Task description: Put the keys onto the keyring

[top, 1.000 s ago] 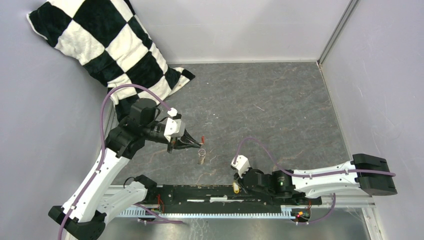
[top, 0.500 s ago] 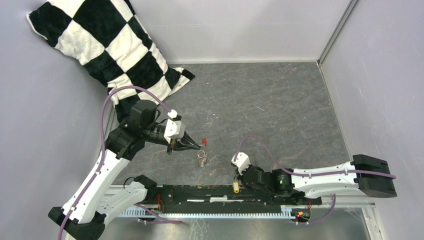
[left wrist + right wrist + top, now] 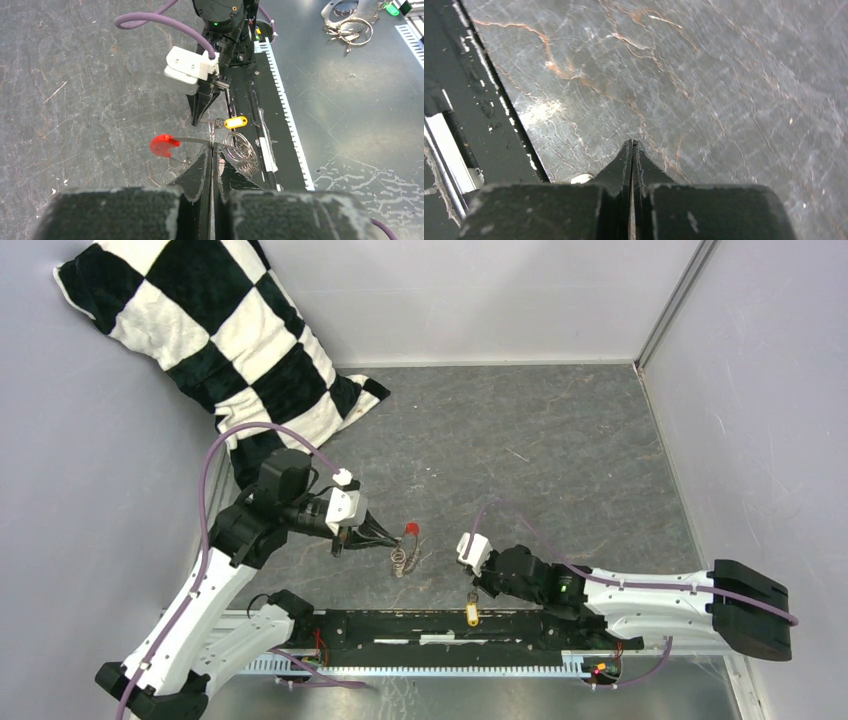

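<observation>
My left gripper (image 3: pixel 392 537) (image 3: pixel 212 147) is shut on the keyring's thin silvery ring (image 3: pixel 212 134), which I see edge-on. Its red sleeve (image 3: pixel 409 531) (image 3: pixel 162 145) sticks out to one side. A bunch of wire loops (image 3: pixel 402 560) (image 3: pixel 241 151) hangs on the other. The key (image 3: pixel 471 615) (image 3: pixel 235 122) has a yellow head and lies over the black rail. Its thin metal end reaches the tips of my right gripper (image 3: pixel 474 588) (image 3: pixel 196 120) (image 3: pixel 633 142), which is shut and empty. In the right wrist view only a pale sliver of the key (image 3: pixel 581 178) shows under one finger.
A black-and-white checked pillow (image 3: pixel 230 340) leans in the far left corner. The black base rail (image 3: pixel 400 625) runs along the near edge between the arms. Another bunch of rings (image 3: pixel 350 32) lies beyond the rail. Grey walls close in the left, back and right sides.
My right gripper has shut and its wrist has swung up and left, away from the rail. The left gripper has shifted slightly nearer with the keyring, and the loops now tilt.
</observation>
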Robot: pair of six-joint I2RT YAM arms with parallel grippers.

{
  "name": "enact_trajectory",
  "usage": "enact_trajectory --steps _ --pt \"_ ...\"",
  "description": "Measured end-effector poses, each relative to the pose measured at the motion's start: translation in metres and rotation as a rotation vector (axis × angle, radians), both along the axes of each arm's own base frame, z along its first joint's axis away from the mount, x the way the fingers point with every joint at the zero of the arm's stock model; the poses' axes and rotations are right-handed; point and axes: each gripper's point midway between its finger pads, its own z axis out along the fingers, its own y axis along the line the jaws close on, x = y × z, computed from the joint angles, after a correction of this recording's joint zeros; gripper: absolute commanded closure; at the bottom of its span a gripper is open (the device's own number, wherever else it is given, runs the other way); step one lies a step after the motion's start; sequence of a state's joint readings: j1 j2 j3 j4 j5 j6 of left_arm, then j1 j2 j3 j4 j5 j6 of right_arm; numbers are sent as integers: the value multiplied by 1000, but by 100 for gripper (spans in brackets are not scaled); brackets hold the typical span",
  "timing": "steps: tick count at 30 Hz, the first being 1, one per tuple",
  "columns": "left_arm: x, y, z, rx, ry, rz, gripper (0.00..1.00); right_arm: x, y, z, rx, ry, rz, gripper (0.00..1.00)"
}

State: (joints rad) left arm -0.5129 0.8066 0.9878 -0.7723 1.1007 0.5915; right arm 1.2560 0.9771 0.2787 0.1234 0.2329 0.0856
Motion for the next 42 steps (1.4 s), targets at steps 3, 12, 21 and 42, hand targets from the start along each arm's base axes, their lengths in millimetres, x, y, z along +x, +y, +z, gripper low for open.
enact_trajectory --steps 3,12,21,42 --pt "-3 1 1 -7 -11 0 98 -1 7 2 19 -46 96 100" --pt "-4 2 -1 -5 -8 0 98 11 2 4 43 -71 113 60" --pt "-4 2 -2 -3 -5 0 98 -19 8 32 253 187 42 44" --pt "-3 1 -5 3 6 0 98 -66 -8 -27 10 422 -103 51"
